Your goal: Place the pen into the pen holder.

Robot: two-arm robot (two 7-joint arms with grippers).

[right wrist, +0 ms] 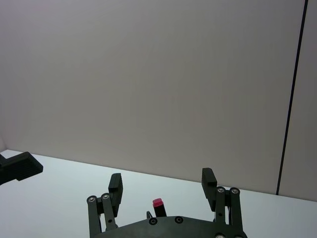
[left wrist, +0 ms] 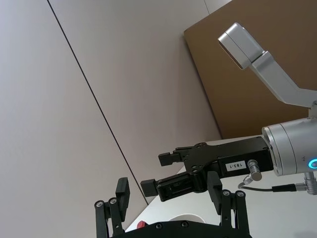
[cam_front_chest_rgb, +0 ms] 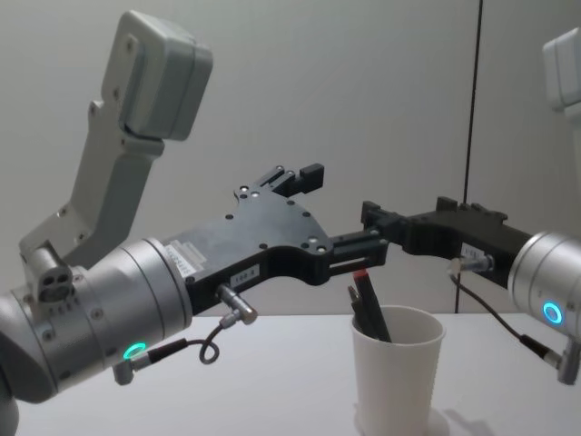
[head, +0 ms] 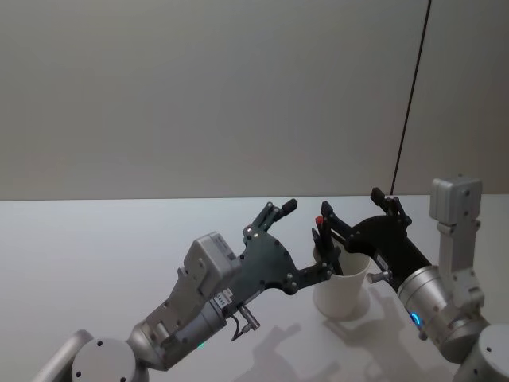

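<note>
The pen holder is a white paper cup standing on the table at the front right. The pen, dark with a red end, stands in it and leans against the rim toward my left; the chest view shows the pen sticking out of the cup. My left gripper is open just left of the cup, its lower finger beside the rim. My right gripper is open above and behind the cup, holding nothing. The pen's red end shows between the right gripper's fingers.
The white table spreads out to the left of the cup. A plain wall rises behind it, with a thin dark vertical line at the right. A brown board stands behind the right arm.
</note>
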